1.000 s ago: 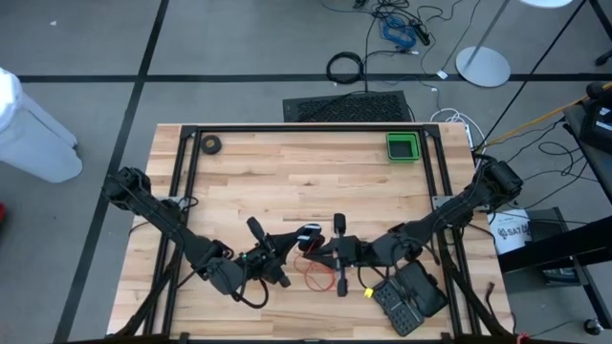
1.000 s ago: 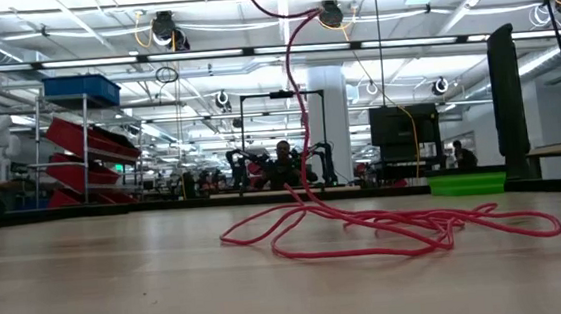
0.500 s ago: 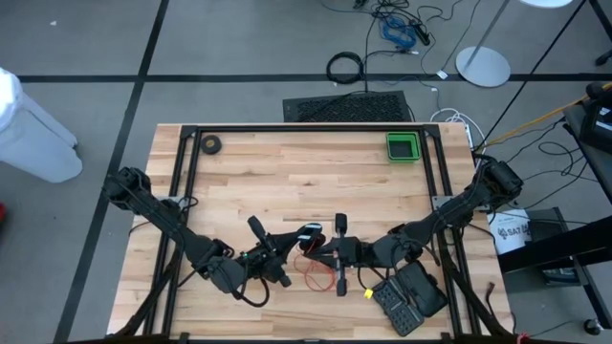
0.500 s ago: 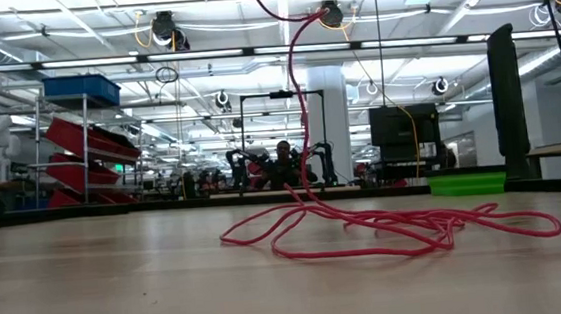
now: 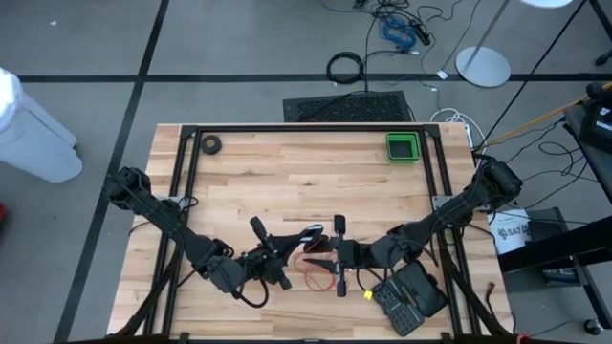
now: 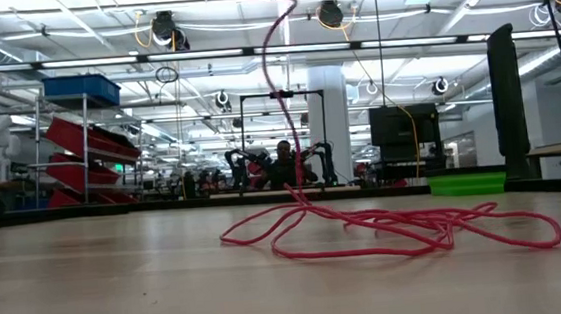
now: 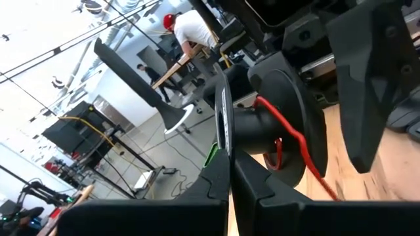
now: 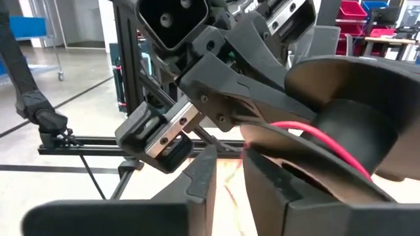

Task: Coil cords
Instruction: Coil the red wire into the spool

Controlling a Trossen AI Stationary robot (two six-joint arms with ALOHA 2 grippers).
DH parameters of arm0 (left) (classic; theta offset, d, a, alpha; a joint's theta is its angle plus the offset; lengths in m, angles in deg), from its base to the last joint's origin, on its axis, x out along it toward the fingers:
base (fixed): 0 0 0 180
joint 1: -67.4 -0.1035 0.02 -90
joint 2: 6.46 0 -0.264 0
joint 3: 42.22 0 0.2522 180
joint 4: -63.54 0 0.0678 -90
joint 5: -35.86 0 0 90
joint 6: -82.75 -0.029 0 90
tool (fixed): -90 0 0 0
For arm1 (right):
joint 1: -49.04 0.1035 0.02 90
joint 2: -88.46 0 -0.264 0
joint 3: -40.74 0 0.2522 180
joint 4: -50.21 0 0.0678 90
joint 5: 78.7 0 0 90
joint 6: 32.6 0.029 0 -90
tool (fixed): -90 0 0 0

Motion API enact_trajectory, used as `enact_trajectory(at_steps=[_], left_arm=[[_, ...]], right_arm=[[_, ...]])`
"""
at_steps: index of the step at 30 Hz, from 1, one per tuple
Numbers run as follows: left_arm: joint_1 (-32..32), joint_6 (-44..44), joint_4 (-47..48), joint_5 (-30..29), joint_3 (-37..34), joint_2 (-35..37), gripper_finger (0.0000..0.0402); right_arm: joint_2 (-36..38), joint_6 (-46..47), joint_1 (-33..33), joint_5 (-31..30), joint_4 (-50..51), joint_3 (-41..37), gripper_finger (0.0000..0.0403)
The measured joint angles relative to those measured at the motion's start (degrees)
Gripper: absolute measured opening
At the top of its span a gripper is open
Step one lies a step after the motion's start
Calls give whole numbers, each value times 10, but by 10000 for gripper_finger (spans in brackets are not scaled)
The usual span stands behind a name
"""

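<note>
The left hand is clamped on the black reel. Red cord lies tangled on the tabletop. The right hand sits beside the reel, fingers slightly parted, holding nothing visible.

red cord, black reel, green tray

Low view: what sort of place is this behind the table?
Probably a large robotics lab or workshop hall. Beyond the light wooden table with its loose thin red cord stand shelves of red storage bins, another robot-arm rig, and ceiling-hung cable reels.
</note>
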Motion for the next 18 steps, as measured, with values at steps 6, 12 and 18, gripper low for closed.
enact_trajectory(at_steps=[6, 12, 18], left_arm=[[0, -3, 2, 0, 0, 0, 2], [1, -6, 5, 2, 0, 0, 2], [1, -7, 5, 2, 0, 0, 2]], right_arm=[[22, 7, 4, 0, 56, 0, 77], [72, 19, 23, 0, 153, 0, 78], [120, -25, 66, -2, 195, 0, 78]])
